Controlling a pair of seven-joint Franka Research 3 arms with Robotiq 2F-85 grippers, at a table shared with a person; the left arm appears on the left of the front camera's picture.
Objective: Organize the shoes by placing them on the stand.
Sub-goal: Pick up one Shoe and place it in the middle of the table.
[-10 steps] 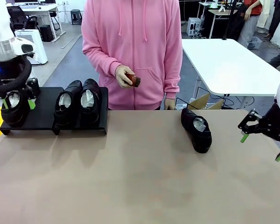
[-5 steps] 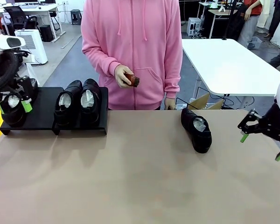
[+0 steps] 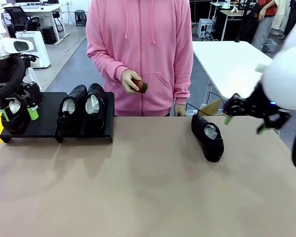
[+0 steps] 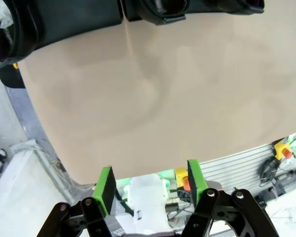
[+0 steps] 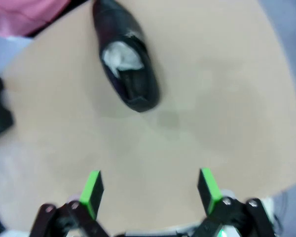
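From the front, three of the four shoes are on the stand, a low flat matte black platform at the left end of the table. Two shoes stand close together, glossy black leather with crumpled white paper inside. A third shoe sits at the left end of the stand, and the left fingers are spread in front of it, well above the table. The fourth shoe lies on the smooth tan table, well apart from the stand, so I judge one shoe is left. The right fingers hang near it, wide and empty. The person holds a small brown brush.

In the left wrist view, the green-padded fingers are partly spread with nothing between them, over bare table; shoe heels show at the top edge.

In the right wrist view, the fingers are wide, and the last shoe lies ahead, long, rounded and shiny.
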